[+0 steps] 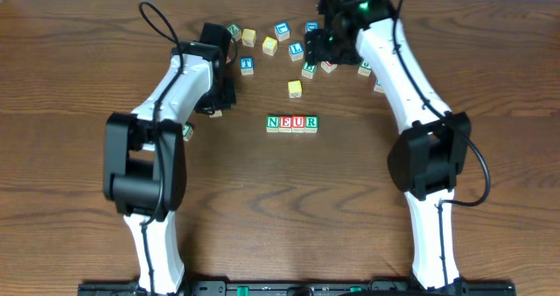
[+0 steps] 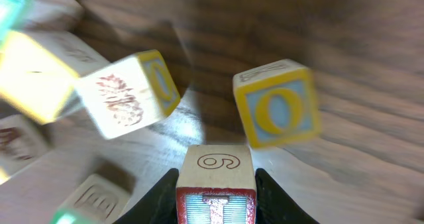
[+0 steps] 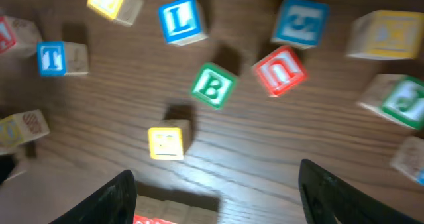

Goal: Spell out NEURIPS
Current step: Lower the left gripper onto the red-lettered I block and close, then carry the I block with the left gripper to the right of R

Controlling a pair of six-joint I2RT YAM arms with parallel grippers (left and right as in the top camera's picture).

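Note:
Four cubes stand in a row reading N E U R [image 1: 292, 123] at mid-table; the row's back edge [image 3: 175, 209] shows low in the right wrist view. My left gripper [image 1: 217, 103] [image 2: 216, 184] is shut on a cube with a red-framed letter I [image 2: 213, 163], held over the wood to the left of the row. My right gripper [image 1: 328, 44] [image 3: 222, 197] hangs open over the scattered cubes at the back, with nothing between its fingers. I cannot pick out a P or an S cube among them.
Loose cubes lie at the back: a yellow one [image 1: 295, 88] [image 3: 167, 142] just behind the row, a blue L [image 3: 180, 20], a green B [image 3: 213, 85], a red cube [image 3: 279, 71], a blue T [image 3: 52, 58]. A yellow-and-blue O cube [image 2: 277, 108] and a pineapple cube [image 2: 126, 95] lie near my left gripper.

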